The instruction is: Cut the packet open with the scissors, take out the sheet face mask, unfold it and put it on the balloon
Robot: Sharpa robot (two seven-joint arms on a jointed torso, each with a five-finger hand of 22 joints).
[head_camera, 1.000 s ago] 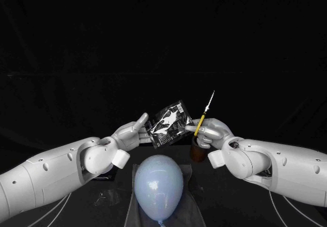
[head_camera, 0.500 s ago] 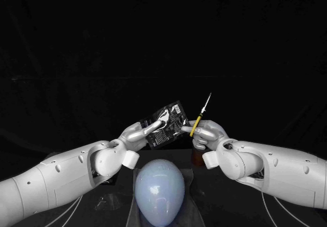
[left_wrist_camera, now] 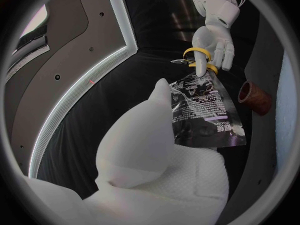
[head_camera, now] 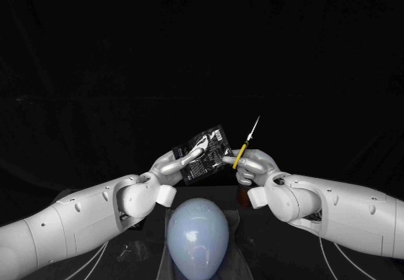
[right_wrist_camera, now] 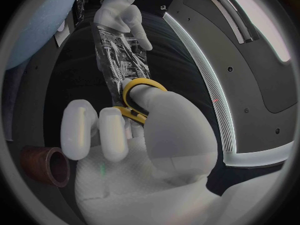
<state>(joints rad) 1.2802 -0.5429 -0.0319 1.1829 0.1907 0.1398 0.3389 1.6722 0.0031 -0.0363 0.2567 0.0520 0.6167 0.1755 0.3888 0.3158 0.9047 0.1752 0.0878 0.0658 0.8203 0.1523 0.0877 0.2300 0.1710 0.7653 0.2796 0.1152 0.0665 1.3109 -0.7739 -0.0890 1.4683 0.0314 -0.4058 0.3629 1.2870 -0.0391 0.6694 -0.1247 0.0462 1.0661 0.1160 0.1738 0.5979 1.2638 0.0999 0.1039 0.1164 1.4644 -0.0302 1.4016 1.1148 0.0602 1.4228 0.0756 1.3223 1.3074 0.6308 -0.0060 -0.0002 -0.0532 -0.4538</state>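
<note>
My left hand [head_camera: 175,165] holds a dark glossy packet [head_camera: 202,155] up above the table, gripping its lower left side. My right hand [head_camera: 255,165] holds yellow-handled scissors [head_camera: 245,146] with the blades pointing up, right beside the packet's right edge. In the left wrist view the packet [left_wrist_camera: 203,112] hangs past my left hand [left_wrist_camera: 147,150], and the right hand [left_wrist_camera: 214,45] with the yellow scissor loops [left_wrist_camera: 199,60] meets its far edge. In the right wrist view the yellow loops [right_wrist_camera: 139,100] sit round my right hand's fingers [right_wrist_camera: 100,132], against the packet [right_wrist_camera: 122,60]. A pale blue balloon [head_camera: 196,236] lies below, near me.
A brown cylindrical cup [left_wrist_camera: 255,97] stands on the table near the right hand, also seen in the right wrist view as a brown cup [right_wrist_camera: 45,164]. The balloon rests on a dark grey cloth at the table's near edge.
Both hands have drifted slightly nearer together with the packet and scissors. The packet has tilted flatter, and the left hand's fingers now lie across its face.
</note>
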